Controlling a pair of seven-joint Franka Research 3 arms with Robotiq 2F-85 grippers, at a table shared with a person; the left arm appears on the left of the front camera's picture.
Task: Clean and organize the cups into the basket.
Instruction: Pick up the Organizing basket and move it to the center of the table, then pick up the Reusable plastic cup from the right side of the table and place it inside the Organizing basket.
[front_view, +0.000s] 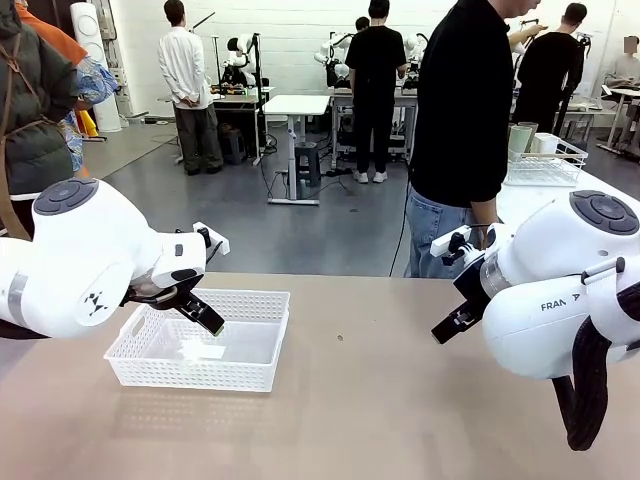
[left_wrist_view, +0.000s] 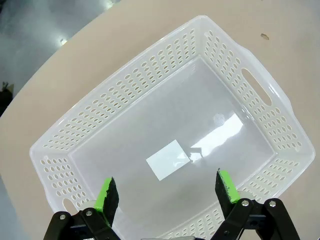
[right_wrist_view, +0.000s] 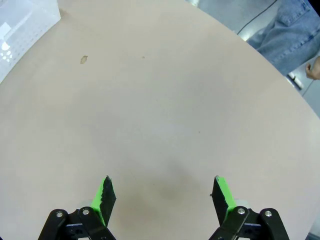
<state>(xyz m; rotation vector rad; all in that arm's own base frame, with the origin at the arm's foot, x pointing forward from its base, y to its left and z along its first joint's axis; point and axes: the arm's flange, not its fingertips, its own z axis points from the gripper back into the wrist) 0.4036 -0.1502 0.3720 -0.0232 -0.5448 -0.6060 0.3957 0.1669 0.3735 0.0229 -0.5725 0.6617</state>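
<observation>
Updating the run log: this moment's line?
left gripper: open above shallow white perforated plastic basket | right gripper: open above tan table

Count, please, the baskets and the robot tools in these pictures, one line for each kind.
White plastic basket: 1
White wire basket: 1
Robot tools, both open: 2 (left tool, right tool)
Total: 4
</observation>
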